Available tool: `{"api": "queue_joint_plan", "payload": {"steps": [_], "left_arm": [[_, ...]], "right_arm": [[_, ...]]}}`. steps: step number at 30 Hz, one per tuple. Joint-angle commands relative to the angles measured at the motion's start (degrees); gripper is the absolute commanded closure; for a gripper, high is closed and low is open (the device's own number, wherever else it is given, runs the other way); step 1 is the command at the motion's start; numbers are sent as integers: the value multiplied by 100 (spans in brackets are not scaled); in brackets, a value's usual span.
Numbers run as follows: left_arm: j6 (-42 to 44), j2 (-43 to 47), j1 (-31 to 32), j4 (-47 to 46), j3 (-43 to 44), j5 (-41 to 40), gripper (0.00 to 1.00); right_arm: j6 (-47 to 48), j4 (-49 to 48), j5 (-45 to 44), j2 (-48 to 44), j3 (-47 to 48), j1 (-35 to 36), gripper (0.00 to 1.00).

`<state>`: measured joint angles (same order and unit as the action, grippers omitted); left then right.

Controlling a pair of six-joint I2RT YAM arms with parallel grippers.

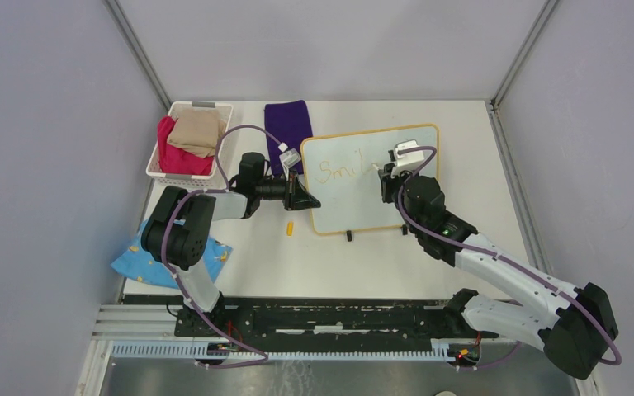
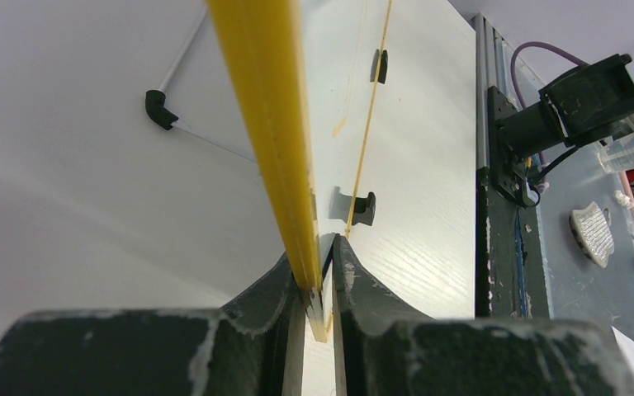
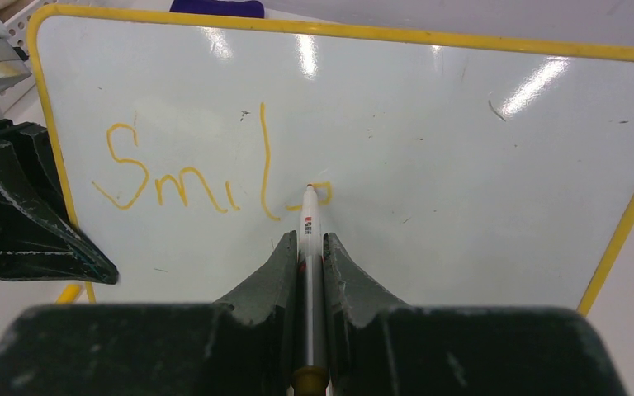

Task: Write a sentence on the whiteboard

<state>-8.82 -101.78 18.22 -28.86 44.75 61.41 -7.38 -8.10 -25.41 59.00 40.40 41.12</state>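
Note:
The whiteboard [image 1: 355, 202] has a yellow frame and stands tilted on the table on two black feet. My left gripper [image 1: 307, 200] is shut on its left edge; in the left wrist view the yellow frame [image 2: 268, 124] runs down between the closed fingers of the left gripper [image 2: 320, 272]. My right gripper [image 3: 309, 243] is shut on a white marker [image 3: 309, 216], and the tip touches the whiteboard [image 3: 462, 165]. The sentence [image 3: 190, 177] reads "Smil" in orange-yellow, with a short fresh stroke at the tip. From above, my right gripper [image 1: 388, 173] hovers over the board's middle.
A white basket [image 1: 173, 110] with red and tan cloths stands at the back left. A purple cloth [image 1: 289, 124] lies behind the board. A blue patterned cloth [image 1: 144, 260] lies at the front left. A small yellow cap [image 1: 290, 228] rests on the table by the board's lower left corner.

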Motion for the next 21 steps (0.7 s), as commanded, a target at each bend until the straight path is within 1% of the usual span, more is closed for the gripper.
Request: {"api": "queue_joint_plan", "payload": {"steps": [1, 9, 21], "left_arm": [[809, -325, 243, 802, -160, -895, 98], [820, -336, 244, 825, -150, -904, 98], [838, -323, 252, 855, -143, -927, 98]], "right_arm": [[-92, -172, 128, -21, -64, -27, 100], [-179, -92, 115, -208, -378, -28, 100], [-100, 87, -379, -442, -408, -29, 100]]}}
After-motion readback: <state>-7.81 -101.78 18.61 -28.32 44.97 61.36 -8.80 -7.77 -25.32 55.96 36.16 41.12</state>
